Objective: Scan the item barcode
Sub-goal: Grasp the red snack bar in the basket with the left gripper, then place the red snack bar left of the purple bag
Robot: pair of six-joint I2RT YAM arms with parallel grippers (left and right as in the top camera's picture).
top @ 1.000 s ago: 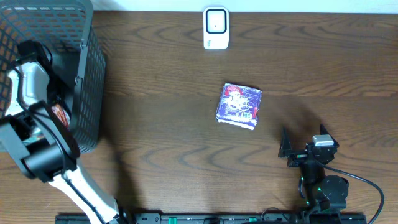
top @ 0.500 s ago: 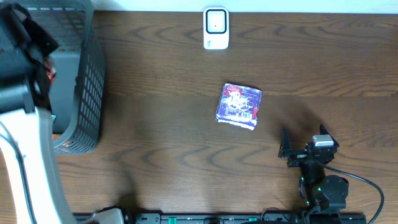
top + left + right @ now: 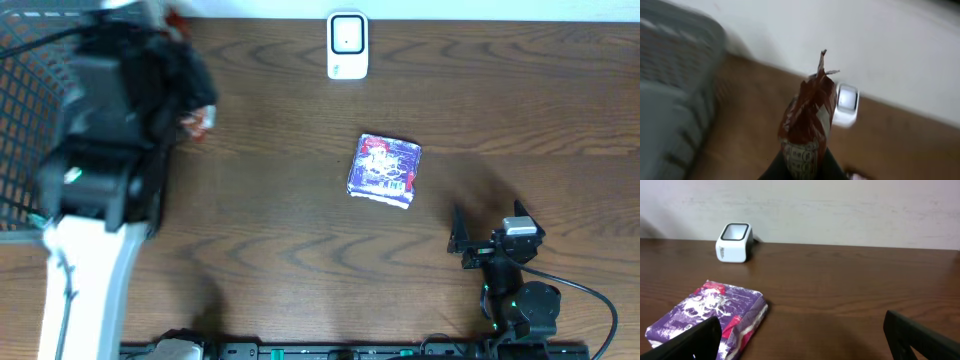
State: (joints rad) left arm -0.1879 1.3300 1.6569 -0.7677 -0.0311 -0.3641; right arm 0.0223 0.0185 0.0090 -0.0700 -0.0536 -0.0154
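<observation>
The left end effector [image 3: 802,169] is clenched on the lower end of a small red-brown snack packet [image 3: 807,115] and holds it upright in the air. The packet is to the left of the white scanner [image 3: 347,45] and not yet in front of its window. Beyond the packet, further left from the scanner, stands the grey mesh basket [image 3: 30,60].

I judge the packet to be light and soft. It is a thin foil or plastic film with a crimped, twisted top seal, so it will bend and crumple easily, and the film may be a little slippery. A grip on the bottom edge, as now, seems good because most of the printed face is left free. A harder squeeze could wrinkle the print and make the code difficult to read.

The right end effector [image 3: 488,225] is released, with the jaws wide apart. It rests low over the tabletop [image 3: 250,250], well apart from the scanner on the near right side, and holds nothing.

Between it and the scanner lies a purple packet [image 3: 384,170], flat on the wood.

About writing: the red-brown packet has a pale printed panel near the fingers, but it is too blurred to read. The purple packet shows white and red graphics, and no word is legible. The scanner shows no brand.
</observation>
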